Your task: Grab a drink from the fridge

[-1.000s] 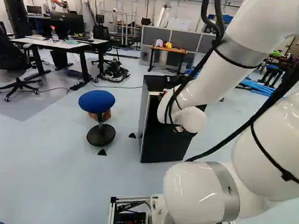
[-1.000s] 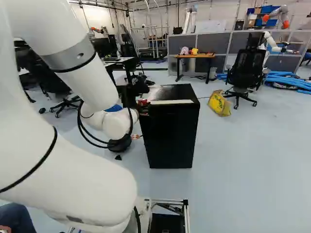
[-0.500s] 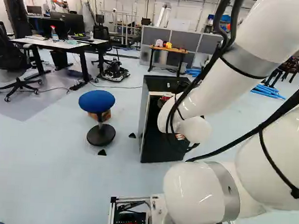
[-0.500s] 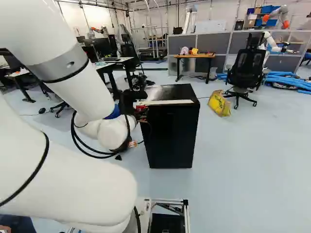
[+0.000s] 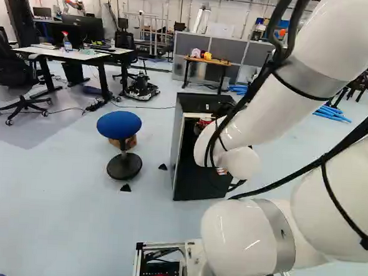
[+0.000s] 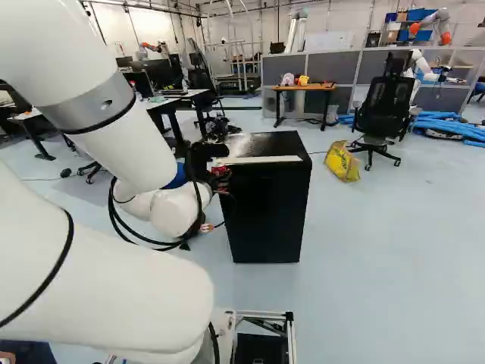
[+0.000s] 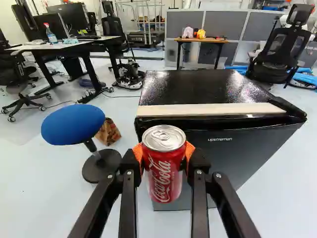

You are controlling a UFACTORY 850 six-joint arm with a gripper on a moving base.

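Observation:
In the right base view my gripper (image 6: 203,155) shows as a dark shape beside the upper left edge of the black fridge (image 6: 267,208). A red drink can (image 6: 220,173) shows at its tip. Seen from the wrist, the gripper (image 7: 164,157) is shut on the can (image 7: 161,181), with an orange pad against each side. The can is upright, its lid and tab facing up. Behind it stands the fridge (image 7: 223,116), its dark door front toward the gripper. In the left base view, my arm hides most of the gripper.
A blue stool (image 5: 119,125) stands left of the fridge, with a brown bag (image 7: 108,132) beside it. Desks (image 5: 83,55) and office chairs are farther back at the left. A yellow bag (image 6: 342,161) and a black chair (image 6: 383,114) are beyond the fridge at the right.
Over the last second my arm has moved only slightly, and the held can has come into clearer view. Fridge and base have not moved.

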